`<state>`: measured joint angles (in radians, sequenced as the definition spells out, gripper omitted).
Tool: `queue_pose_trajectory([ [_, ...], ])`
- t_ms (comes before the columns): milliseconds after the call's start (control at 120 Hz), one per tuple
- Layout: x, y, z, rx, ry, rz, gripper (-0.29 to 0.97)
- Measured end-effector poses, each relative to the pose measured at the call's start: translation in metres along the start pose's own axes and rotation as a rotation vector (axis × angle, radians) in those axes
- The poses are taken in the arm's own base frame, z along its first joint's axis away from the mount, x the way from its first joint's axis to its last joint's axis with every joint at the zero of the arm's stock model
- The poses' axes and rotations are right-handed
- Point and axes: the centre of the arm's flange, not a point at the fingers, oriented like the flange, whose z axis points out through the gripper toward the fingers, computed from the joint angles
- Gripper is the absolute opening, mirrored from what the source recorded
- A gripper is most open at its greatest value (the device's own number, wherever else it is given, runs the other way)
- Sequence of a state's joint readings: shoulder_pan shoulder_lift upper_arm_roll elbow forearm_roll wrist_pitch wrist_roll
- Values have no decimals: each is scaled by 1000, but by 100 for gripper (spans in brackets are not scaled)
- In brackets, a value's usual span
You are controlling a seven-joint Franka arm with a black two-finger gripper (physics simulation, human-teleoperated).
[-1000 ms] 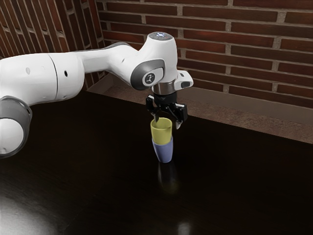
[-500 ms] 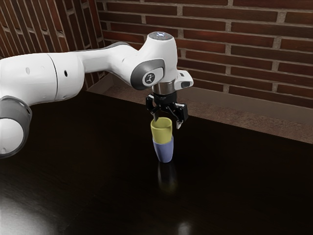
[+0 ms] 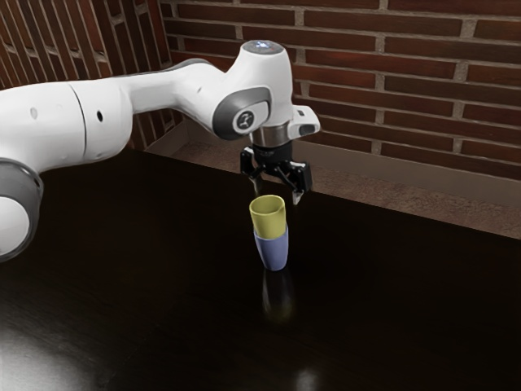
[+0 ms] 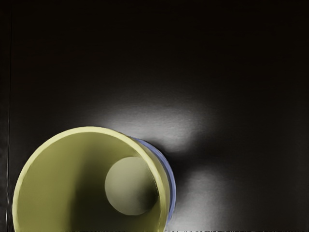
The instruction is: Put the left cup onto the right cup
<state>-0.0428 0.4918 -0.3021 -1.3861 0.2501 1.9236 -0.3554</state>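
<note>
You have two cups to count: one yellow cup [image 3: 268, 215] and one blue cup [image 3: 273, 251]. In the exterior view the blue sits at the yellow's 6 o'clock, so together they make one stack. You have one arm [image 3: 122, 106] carrying one gripper [image 3: 278, 194] with two fingers, at the stack's 12 o'clock. There is one table [image 3: 391, 309], and two brick walls [image 3: 391, 73] behind it.

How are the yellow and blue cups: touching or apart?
Touching. Exterior view: yellow cup sits nested in blue cup, no gap at the rim.
</note>
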Motion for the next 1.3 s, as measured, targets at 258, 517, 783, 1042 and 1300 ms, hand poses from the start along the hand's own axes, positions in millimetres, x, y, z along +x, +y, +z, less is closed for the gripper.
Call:
queue_pose_trajectory([
  [258,-18,-2,-36,19,25,6,68],
  [517,-29,-19,-79,35,62,-22,68],
  [783,-44,-39,-124,52,71,-54,68],
  [1042,-66,-84,-167,86,57,-119,68],
  [1300,-97,-154,-184,98,12,-199,68],
])
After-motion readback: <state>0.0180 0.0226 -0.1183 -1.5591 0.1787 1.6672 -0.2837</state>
